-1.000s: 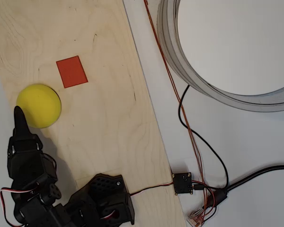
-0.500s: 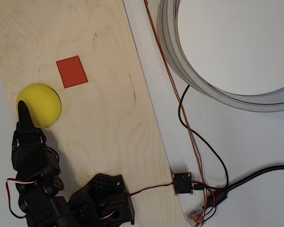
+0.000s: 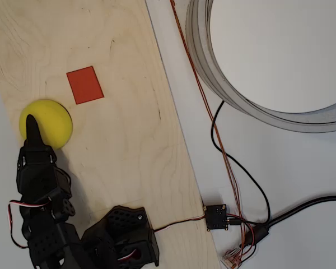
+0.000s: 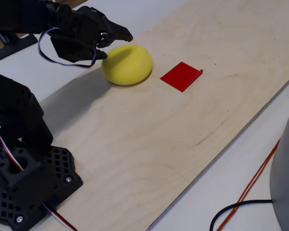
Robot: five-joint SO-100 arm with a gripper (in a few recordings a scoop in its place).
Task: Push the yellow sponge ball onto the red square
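Note:
The yellow sponge ball [image 3: 51, 124] rests on the wooden board [image 3: 123, 129], below and to the left of the red square [image 3: 85, 84] with a small gap between them. In the fixed view the ball [image 4: 127, 65] lies left of the red square [image 4: 181, 76]. My black gripper [image 3: 30, 120] is partly open, with its pointed tip over the ball's left part. Seen from the fixed view, the gripper [image 4: 125, 35] reaches over the ball's left part from the lower side and looks to be touching it.
The arm's black base [image 3: 120, 241] stands on the board's lower edge. Right of the board on the white table lie red and black cables [image 3: 224, 157], a small black circuit box [image 3: 216, 217] and a large grey ring [image 3: 213, 67].
In the overhead view the gripper has crept upward, from the ball's lower left edge to over its left part. The ball has barely shifted.

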